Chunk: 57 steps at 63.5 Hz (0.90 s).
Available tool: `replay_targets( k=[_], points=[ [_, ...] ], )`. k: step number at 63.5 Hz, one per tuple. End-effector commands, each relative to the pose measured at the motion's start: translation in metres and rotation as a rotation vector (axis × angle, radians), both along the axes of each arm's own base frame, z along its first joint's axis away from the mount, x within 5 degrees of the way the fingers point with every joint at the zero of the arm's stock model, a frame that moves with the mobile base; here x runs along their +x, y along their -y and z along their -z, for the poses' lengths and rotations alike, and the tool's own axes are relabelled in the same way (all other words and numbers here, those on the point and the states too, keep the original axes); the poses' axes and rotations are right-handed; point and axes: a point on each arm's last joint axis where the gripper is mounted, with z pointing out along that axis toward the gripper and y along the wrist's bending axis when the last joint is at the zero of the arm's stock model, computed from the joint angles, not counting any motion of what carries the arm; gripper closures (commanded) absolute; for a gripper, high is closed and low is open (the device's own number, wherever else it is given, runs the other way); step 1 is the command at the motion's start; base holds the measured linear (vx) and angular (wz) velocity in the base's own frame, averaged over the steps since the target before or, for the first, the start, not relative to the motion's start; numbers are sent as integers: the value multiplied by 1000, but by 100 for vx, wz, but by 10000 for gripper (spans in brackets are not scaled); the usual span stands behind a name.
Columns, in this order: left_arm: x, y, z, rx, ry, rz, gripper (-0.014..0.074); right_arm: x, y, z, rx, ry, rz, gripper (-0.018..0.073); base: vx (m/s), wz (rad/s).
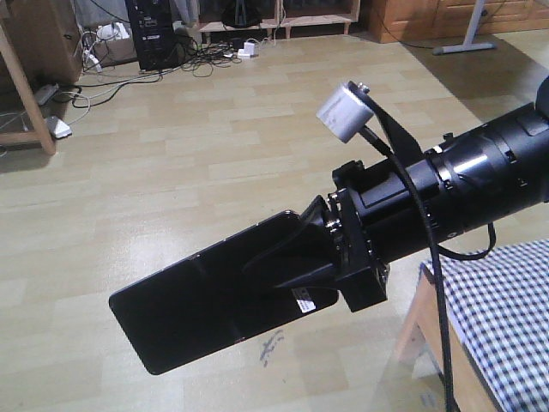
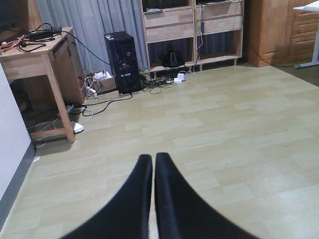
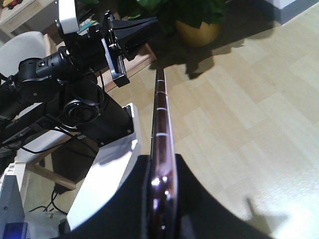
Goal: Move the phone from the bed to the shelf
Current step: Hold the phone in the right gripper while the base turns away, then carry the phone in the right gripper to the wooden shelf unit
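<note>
Phone [image 1: 206, 300]: held in the air above the floor [image 1: 214, 154], clear of the bed [image 1: 506, 318], whose checked corner shows at lower right. It is held upright on its long edge, and its free end juts out to the left of the gripper. The right wrist view shows it edge-on [image 3: 160, 124].

Right gripper [image 1: 296, 268]: clamped on the phone's near end, one finger on each face.

Left gripper [image 2: 153, 164]: fingers pressed together, nothing between them, over bare floor.

Shelf [image 2: 194, 30]: against the far wall, well apart from both grippers.
</note>
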Motion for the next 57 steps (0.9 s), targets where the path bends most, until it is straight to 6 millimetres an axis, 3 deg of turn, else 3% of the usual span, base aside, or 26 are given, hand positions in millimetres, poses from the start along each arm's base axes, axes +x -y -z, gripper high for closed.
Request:
replay_targets(
  k=[1, 57],
  points=[
    [-1, 0, -16, -4, 108, 4, 596, -13, 0, -23, 98, 1, -52, 560, 43, 5],
    [-1, 0, -16, -4, 108, 4, 596, -13, 0, -23, 98, 1, -52, 560, 47, 0]
  ],
)
